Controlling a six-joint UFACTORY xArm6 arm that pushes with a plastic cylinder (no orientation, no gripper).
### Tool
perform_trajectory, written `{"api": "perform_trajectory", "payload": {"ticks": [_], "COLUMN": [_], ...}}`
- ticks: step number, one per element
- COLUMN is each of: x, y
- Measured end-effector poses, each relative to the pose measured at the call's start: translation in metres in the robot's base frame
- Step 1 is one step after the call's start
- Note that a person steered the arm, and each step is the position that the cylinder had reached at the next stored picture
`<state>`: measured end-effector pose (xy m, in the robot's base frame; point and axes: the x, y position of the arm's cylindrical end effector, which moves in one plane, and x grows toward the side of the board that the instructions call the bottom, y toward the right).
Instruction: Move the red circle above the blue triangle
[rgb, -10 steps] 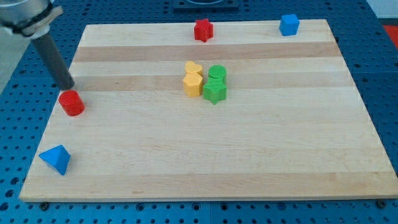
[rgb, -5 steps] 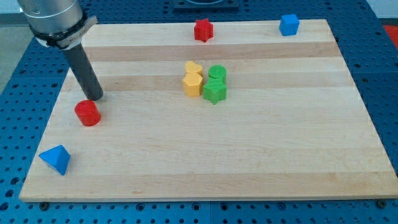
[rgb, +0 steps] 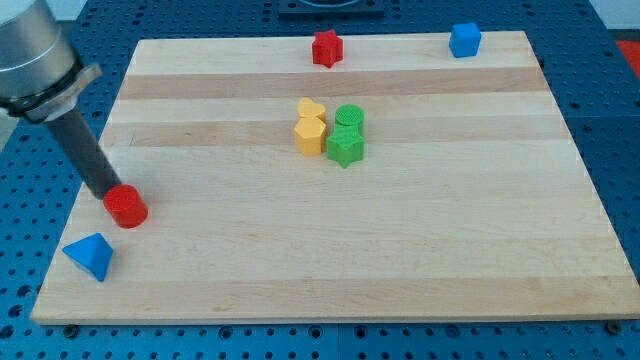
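Contact: the end effector, a bare rod without jaws, has its tip (rgb: 103, 192) touching the red circle (rgb: 126, 206) on its far-left side; the blue triangle (rgb: 89, 256) lies nearer, slightly left.

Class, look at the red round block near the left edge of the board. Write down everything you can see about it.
The red circle is a short, squat cylinder, plain red all over with a flat top, and looks like painted wood or plastic. It stands upright on the pale wooden board, near the view's left edge. My tip is against its upper-left side and seems to touch it. The blue triangle lies below it and slightly left, apart from it. No other block is near.
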<state>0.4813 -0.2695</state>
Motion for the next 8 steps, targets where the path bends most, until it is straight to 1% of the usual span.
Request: {"api": "perform_trajectory", "payload": {"ticks": [1, 2, 3, 4, 5, 6, 7, 8], "x": [0.016, 0.0, -0.036, -0.033, 0.002, 0.02, 0.012, -0.011], "y": [-0.006, -0.005, 0.02, 0.041, 0.031, 0.018, 0.016, 0.016]}}
